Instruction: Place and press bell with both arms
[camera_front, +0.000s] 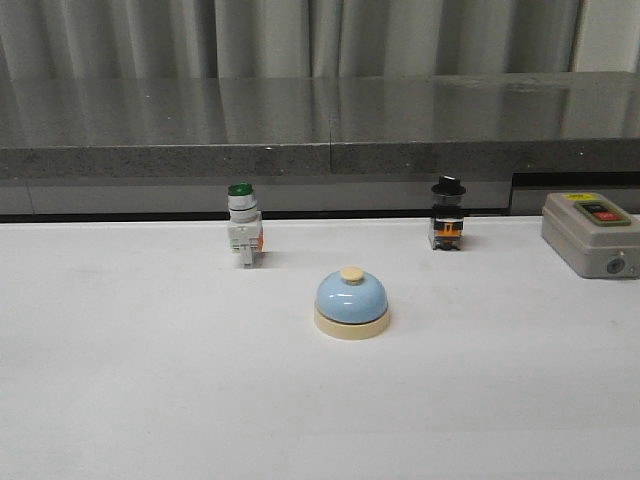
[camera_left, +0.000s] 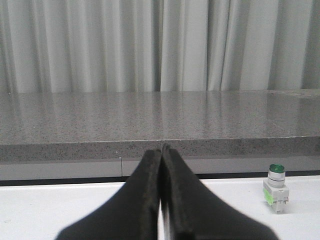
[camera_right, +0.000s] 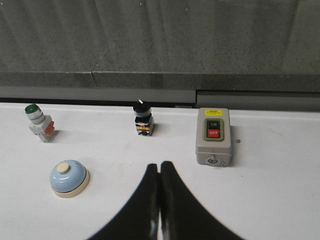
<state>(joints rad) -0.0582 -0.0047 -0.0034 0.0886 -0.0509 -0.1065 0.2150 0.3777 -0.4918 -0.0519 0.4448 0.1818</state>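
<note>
The light-blue bell (camera_front: 352, 303) with a cream base and cream button stands upright near the middle of the white table. It also shows in the right wrist view (camera_right: 69, 178). Neither arm shows in the front view. My left gripper (camera_left: 161, 148) is shut and empty, above the table and facing the grey ledge; the bell is out of its view. My right gripper (camera_right: 160, 165) is shut and empty, held above the table nearer the front edge than the bell and off to the bell's right.
A green-capped white push-button switch (camera_front: 243, 223) stands behind the bell on the left. A black knob switch (camera_front: 447, 213) stands behind on the right. A grey box with red and green buttons (camera_front: 592, 233) lies at the far right. A grey ledge (camera_front: 320, 120) runs along the back.
</note>
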